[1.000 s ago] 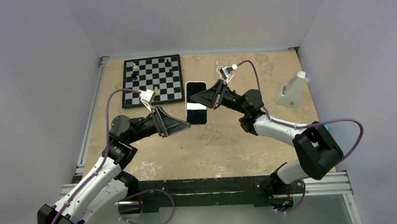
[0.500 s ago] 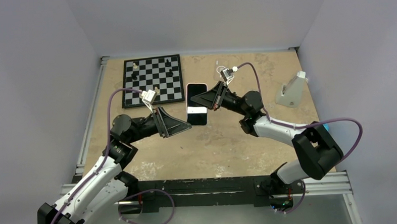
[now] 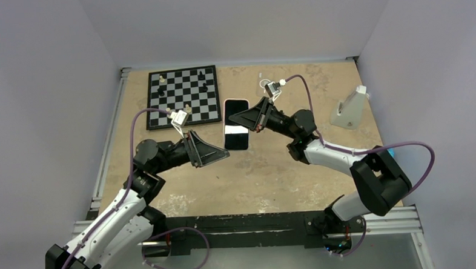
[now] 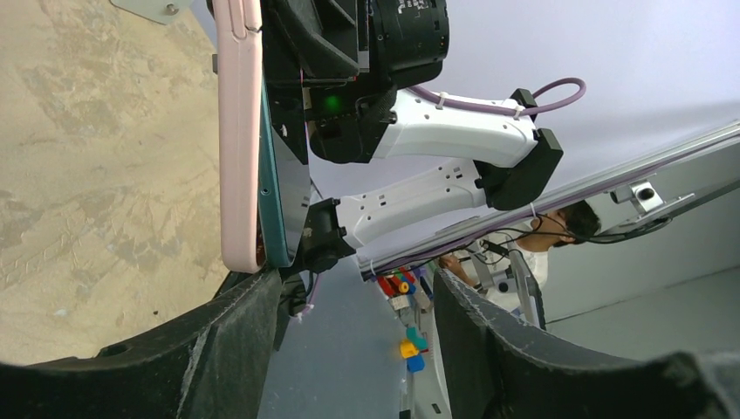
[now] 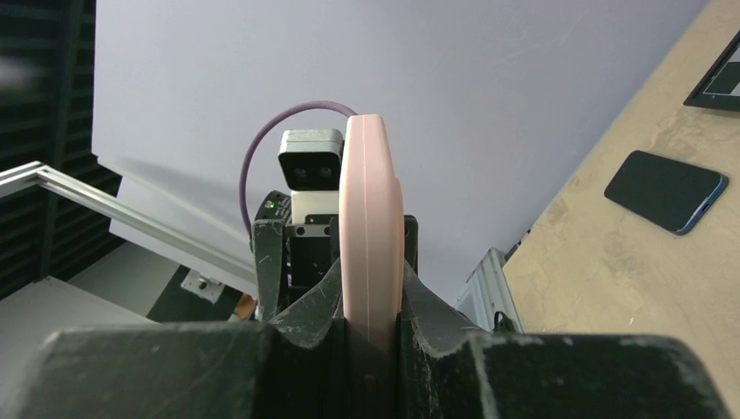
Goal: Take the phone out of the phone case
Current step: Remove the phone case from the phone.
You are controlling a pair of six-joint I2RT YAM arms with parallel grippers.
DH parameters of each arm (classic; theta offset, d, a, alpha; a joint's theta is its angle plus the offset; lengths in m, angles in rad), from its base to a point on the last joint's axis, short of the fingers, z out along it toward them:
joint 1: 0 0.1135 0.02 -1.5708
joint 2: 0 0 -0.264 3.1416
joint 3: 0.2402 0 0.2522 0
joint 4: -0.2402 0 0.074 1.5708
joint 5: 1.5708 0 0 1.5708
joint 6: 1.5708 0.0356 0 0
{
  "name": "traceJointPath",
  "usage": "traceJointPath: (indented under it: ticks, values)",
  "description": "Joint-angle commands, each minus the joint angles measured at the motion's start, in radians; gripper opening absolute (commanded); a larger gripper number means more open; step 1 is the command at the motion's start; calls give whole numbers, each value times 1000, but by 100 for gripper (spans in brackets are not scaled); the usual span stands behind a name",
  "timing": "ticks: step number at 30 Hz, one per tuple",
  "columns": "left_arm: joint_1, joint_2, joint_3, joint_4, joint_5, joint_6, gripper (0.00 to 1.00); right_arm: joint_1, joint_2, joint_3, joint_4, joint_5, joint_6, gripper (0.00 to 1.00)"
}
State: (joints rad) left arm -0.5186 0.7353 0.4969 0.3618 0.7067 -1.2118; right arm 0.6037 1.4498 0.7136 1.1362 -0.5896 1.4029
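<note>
The phone (image 3: pixel 236 123) showed a black screen crossed by a white band, inside a pale pink rim. At the far left, the chessboard (image 3: pixel 184 97) was checked black and white. The table (image 3: pixel 267 175) was mottled sandy tan. The left arm (image 3: pixel 115 215) and right arm (image 3: pixel 333 154) were black and white, with purple cables (image 3: pixel 406 144). A second phone (image 5: pixel 667 190) was black, edged blue. The far-right stand (image 3: pixel 349 109) was pale grey.

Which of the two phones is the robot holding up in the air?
The pink-edged phone, pinched level in the right hand. The other phone, dark with a blue rim, lies flat on the table.
</note>
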Motion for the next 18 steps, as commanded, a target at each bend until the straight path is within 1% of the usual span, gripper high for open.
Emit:
traceJointPath:
  ticks: [1,5,10,13,18]
  values:
    - [0,8,-11,37,-27,4,69,8,-43,33,106,20,39,0]
    - [0,31,20,36,-48,6,68,18,-36,33,108,17,39,0]
    - [0,51,41,21,-143,20,60,35,-30,38,114,19,43,0]
    - [-1,62,64,-39,-206,56,55,40,-35,38,109,19,42,0]
    - [0,84,76,12,-271,74,49,50,-25,38,91,0,26,0]
